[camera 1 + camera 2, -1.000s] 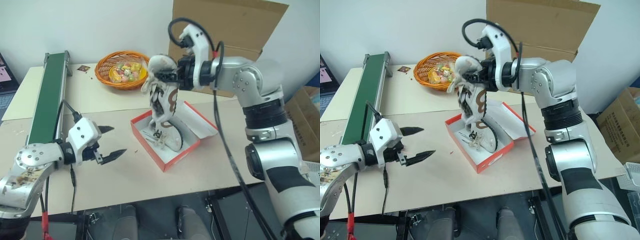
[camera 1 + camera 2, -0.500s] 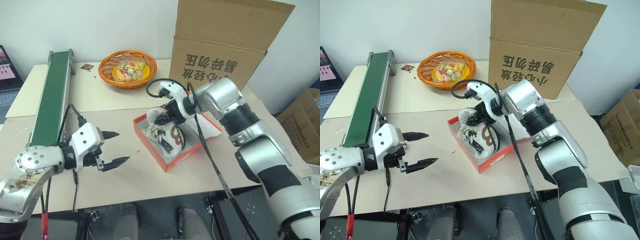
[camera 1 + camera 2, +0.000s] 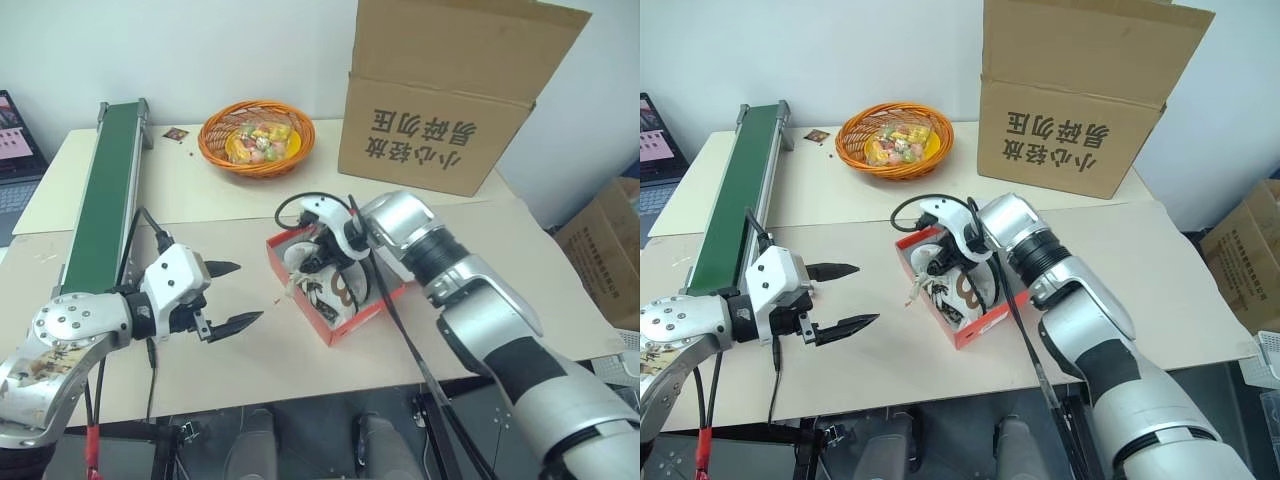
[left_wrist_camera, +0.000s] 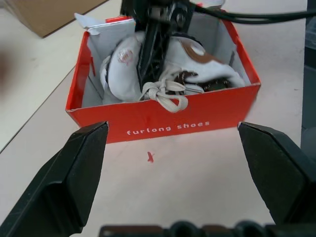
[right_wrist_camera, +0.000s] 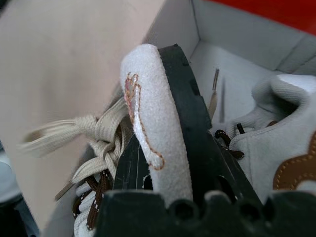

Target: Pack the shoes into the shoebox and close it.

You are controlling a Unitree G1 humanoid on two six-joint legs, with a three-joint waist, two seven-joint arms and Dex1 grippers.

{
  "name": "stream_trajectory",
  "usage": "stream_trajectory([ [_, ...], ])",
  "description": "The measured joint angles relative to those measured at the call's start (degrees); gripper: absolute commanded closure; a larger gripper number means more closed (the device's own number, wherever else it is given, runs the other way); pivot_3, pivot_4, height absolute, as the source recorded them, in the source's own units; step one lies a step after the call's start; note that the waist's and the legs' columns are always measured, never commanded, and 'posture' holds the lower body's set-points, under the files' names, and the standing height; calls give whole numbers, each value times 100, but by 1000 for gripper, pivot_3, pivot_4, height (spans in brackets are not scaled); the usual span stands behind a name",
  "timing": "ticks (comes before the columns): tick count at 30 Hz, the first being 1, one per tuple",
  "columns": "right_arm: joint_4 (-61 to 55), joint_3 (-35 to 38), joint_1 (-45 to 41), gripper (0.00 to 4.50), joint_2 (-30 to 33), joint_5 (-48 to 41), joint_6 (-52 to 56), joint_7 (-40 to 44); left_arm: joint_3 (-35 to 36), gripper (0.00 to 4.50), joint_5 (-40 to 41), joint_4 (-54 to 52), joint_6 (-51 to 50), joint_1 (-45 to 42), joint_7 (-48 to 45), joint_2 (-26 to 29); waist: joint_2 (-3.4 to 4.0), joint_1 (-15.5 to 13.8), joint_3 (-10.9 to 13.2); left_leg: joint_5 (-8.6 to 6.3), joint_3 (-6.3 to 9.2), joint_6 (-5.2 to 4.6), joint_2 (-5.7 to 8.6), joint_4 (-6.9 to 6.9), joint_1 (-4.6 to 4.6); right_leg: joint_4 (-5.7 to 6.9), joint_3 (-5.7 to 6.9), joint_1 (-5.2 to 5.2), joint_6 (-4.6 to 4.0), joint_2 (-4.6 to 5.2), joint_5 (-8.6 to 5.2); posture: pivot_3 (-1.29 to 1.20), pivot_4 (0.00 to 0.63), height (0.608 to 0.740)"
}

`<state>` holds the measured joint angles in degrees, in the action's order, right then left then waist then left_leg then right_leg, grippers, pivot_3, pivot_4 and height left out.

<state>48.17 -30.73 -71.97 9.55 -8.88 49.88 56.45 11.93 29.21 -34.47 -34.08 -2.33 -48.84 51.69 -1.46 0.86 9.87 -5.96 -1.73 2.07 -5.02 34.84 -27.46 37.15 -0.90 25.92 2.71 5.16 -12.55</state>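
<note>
The shoebox (image 3: 335, 300) is the landmark here: it stands open on the table (image 3: 470, 260), its lid hanging off the far side. Both shoes (image 4: 163, 74) are inside it, lying close together, and a knot of white laces (image 4: 165, 94) hangs over the front wall, above the printed words.

The right gripper (image 3: 322, 262) reaches down into the shoebox from the far side and is clamped on the tongue of one shoe — the wrist view shows the white tongue pinched between its black fingers (image 5: 192, 128). This grip probably serves to lower and steer the shoe into the narrow space beside the other one.

The left gripper (image 3: 232, 298) hovers near the shoebox on its front side, apart from it, with the jaws spread wide and nothing between them. It faces the front wall, perhaps ready to steady the shoebox.

Farther away stand a brown carton (image 3: 455, 95), an orange basket (image 3: 255, 138) and a green conveyor (image 3: 105, 185) — none of them touches the shoebox.

I judge that packing is almost done; releasing the tongue, tucking the laces and closing the lid remain.
</note>
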Motion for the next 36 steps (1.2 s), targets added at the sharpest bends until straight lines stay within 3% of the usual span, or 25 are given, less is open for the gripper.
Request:
stream_trajectory([
  [5,851,236,-131,4120,-203,379,-702,-122,-37,11,0,-26,-5,1,84,-6,-12,14,-9,-21,0,33,-1,-2,17,0,1,-17,-10,-1,-7,0,150,709],
  [7,1121,357,-165,3164,-260,501,-915,-183,-56,0,0,-73,-6,19,109,-14,-17,18,-12,-23,0,37,-1,-1,18,0,1,-21,-11,-1,-7,0,150,709],
  [14,1657,874,-314,939,-455,633,-1073,-204,-57,0,0,-80,-7,68,143,-13,-15,15,-10,-20,1,32,0,1,11,0,1,-15,1,-1,0,0,150,709],
  [28,783,2107,-1030,939,8,314,-95,-279,-177,0,-78,-23,58,-12,122,-13,-14,-5,-10,-23,1,36,0,0,10,0,1,-13,0,0,-1,0,150,709],
  [30,148,2958,-935,939,211,-108,538,-804,-221,0,-136,80,98,-121,131,-51,-15,-9,-10,-20,1,32,0,-2,9,0,2,-14,1,-1,0,0,150,709],
  [33,-910,3850,-504,1546,296,-513,1065,-1494,-262,0,-171,95,141,-249,223,-195,-16,-24,-11,1,2,-1,1,0,10,-4,3,-23,3,1,0,0,150,709],
  [36,-2418,5075,423,2633,279,-1023,1552,-2312,-307,0,-218,148,159,-302,356,-396,-17,-90,-12,1,9,-2,3,8,11,-5,8,-41,9,1,-3,0,150,709],
])
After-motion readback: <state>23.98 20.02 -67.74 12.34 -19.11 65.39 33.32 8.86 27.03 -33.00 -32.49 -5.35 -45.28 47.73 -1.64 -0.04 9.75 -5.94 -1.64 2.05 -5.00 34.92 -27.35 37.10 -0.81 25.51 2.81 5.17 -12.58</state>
